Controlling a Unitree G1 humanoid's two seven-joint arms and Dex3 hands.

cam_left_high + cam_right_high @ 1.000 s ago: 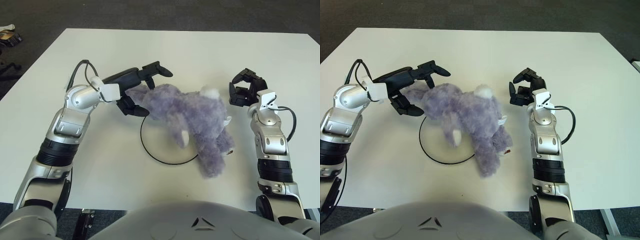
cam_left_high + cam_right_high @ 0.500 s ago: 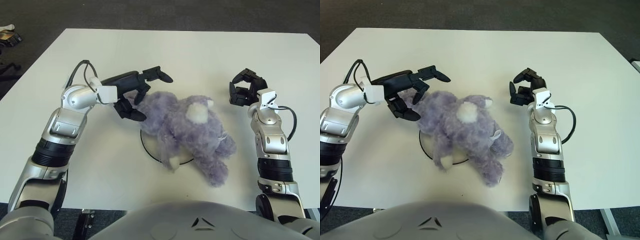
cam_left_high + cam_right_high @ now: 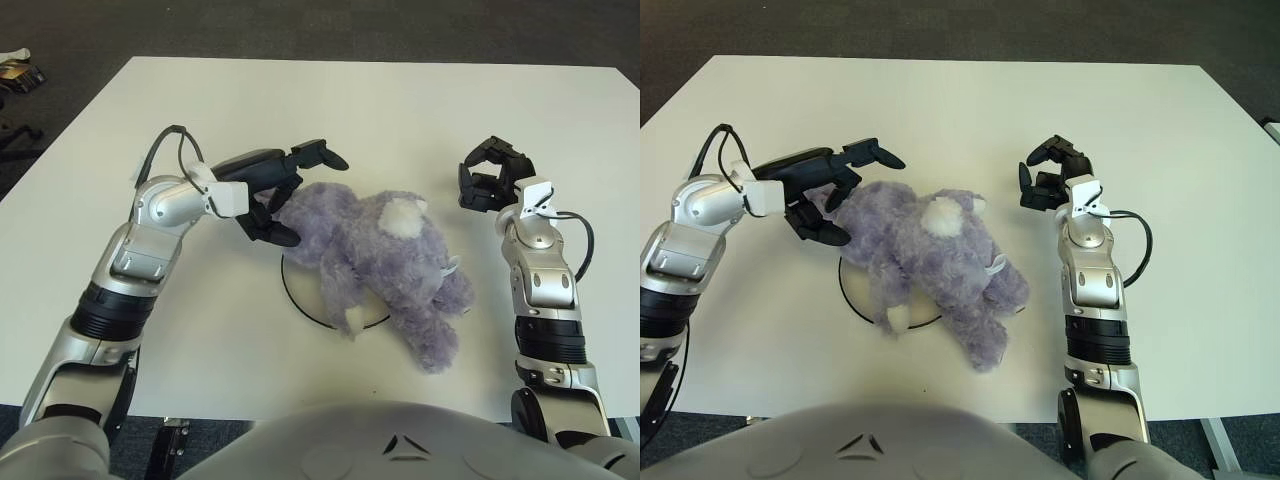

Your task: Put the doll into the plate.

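One fluffy purple doll, white-eared.

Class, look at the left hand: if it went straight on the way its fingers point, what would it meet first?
Probably the doll: the left hand points rightward with the plush directly beyond its fingers, seemingly touching already, though depth is uncertain.

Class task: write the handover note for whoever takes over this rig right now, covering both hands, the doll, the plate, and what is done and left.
Left hand: fingers spread at the doll's far-left end, apparently not gripping.
Right hand: curled, empty, right of the doll.
Doll: lying across the plate, right part spilling onto the table.
Done: doll mostly on plate.
Left: centre it, withdraw hand.
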